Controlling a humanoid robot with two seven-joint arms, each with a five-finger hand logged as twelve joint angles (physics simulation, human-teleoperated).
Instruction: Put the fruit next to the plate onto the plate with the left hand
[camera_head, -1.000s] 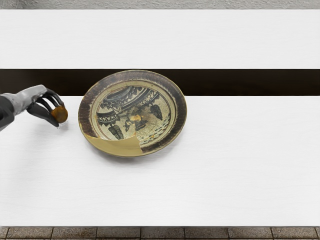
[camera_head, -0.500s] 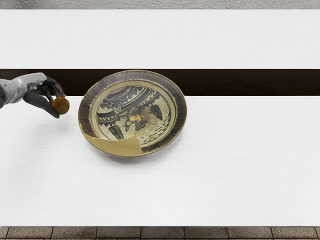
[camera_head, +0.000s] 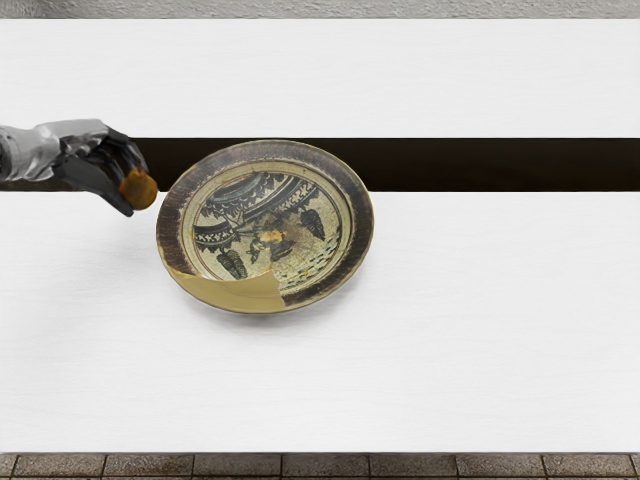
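Left hand (camera_head: 100, 165) gripping fruit (camera_head: 138, 188) beside plate (camera_head: 363, 228), arm cropped

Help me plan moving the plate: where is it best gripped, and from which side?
Probably pinch the rim of the plate on its right side, coming from the right. It is wide and shallow, so only the rim offers a hold, and the left robot hand holding the fruit crowds the left rim.

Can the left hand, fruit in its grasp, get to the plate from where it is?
Probably yes: the left hand holds the fruit just beside the plate's left rim, with nothing between them.
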